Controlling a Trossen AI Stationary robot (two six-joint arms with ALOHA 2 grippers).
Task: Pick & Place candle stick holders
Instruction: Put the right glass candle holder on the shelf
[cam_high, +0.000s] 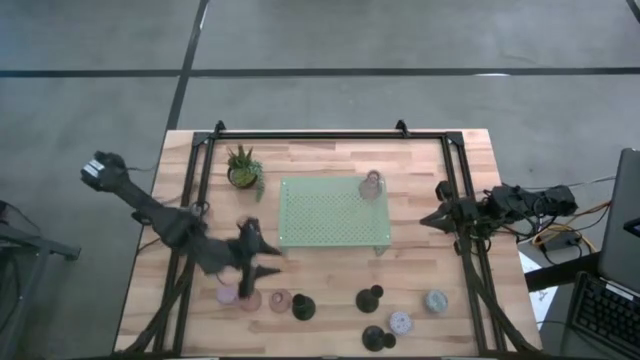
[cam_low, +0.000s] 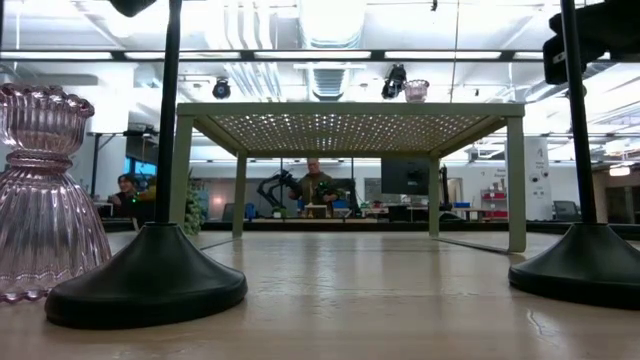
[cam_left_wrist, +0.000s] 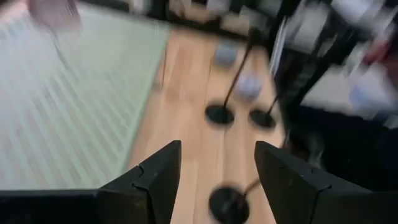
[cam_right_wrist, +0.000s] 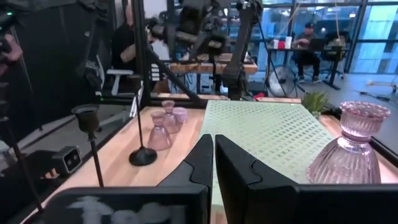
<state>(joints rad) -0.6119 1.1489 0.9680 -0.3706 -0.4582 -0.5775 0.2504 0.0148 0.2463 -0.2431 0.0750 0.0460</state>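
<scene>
A pinkish clear glass holder (cam_high: 372, 184) stands on the far right part of the pale green tray (cam_high: 333, 212); it also shows in the right wrist view (cam_right_wrist: 354, 149). The other holders stand along the table's near edge: three pinkish ones (cam_high: 250, 298), three black ones (cam_high: 370, 297), a lilac one (cam_high: 400, 323) and a blue-grey one (cam_high: 435, 300). My left gripper (cam_high: 272, 260) is open and empty, just beyond the pinkish ones, at the tray's near left corner; its fingers (cam_left_wrist: 217, 155) stand apart. My right gripper (cam_high: 432, 218) is shut and empty, right of the tray.
A small green potted plant (cam_high: 243, 168) stands at the far left, beside the tray. The tray stands on legs (cam_low: 515, 185). Black frame rails (cam_high: 468, 250) run along the table's sides. People sit in the room behind the table.
</scene>
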